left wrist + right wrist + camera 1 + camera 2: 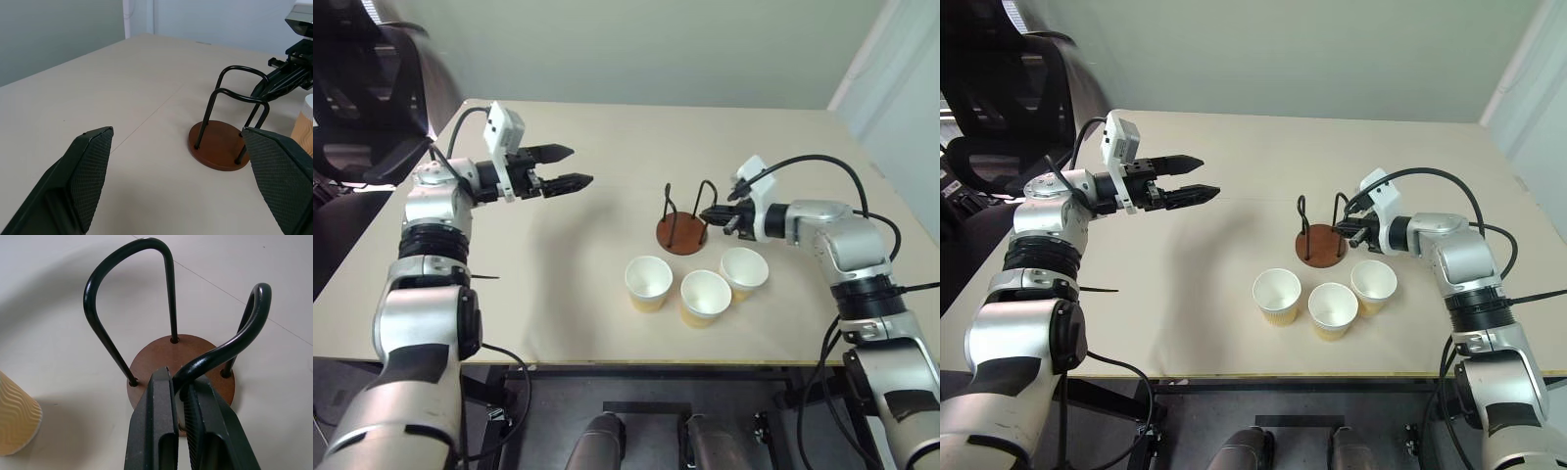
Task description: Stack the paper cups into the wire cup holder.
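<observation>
My right gripper (180, 396) was clamped on the wire cup holder (682, 235) — its two black fingers (155, 431) pinched the nearer of the two upright wire loops near its top, with no gap left beyond the wire itself. The holder stood upright on its round reddish-brown base, out on the tan table (607, 127) a little right of centre. It held no cup.

My left gripper (570, 167) hung in the air above the table, well apart from the holder and off to its left, pointing across toward it. Its fingers (88, 171) were spread wide and gripped nothing — between them I looked straight at the holder and, beyond it, at my other gripper.

The three paper cups (648, 282) stood upright in a row on the table, just on my side of the holder, mouths up and white inside. The middle cup (705, 298) sat nearest the table edge; the right cup (744, 272) stood just beside the holder's base and beneath my right wrist. None was nested in another.
</observation>
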### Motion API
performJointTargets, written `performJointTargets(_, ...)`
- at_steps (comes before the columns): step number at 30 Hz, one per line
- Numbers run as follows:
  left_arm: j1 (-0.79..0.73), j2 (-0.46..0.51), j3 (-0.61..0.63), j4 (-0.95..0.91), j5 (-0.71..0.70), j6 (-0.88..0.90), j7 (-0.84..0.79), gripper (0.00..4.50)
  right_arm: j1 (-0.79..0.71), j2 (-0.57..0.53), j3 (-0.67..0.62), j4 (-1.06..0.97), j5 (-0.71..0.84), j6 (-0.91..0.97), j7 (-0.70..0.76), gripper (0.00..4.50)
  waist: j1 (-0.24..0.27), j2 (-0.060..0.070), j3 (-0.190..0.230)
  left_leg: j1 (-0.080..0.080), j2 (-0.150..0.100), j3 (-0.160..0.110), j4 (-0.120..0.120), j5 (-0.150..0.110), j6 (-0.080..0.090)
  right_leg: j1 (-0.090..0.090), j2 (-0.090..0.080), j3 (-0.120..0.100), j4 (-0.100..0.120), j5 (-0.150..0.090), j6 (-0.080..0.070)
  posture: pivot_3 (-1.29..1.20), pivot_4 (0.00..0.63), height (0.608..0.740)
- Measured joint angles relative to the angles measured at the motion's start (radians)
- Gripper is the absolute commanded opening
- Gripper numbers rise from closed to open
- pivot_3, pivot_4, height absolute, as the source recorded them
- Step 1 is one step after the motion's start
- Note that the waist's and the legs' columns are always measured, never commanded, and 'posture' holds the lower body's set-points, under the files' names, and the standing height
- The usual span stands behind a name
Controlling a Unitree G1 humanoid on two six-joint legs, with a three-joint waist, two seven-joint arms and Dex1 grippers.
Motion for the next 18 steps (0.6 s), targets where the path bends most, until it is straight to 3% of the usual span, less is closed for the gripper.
performJointTargets(18,0.000,0.000,0.000,0.000,0.000,0.000,-0.002,4.50,0.001,-0.006,-0.003,-0.057,0.000,0.086,-0.009,0.06,0.000,0.000,0.000,0.000,0.000,0.000,0.000,0.000,0.000,0.000,0.000,0.000,0.000,0.000,0.000,0.00,0.150,0.740)
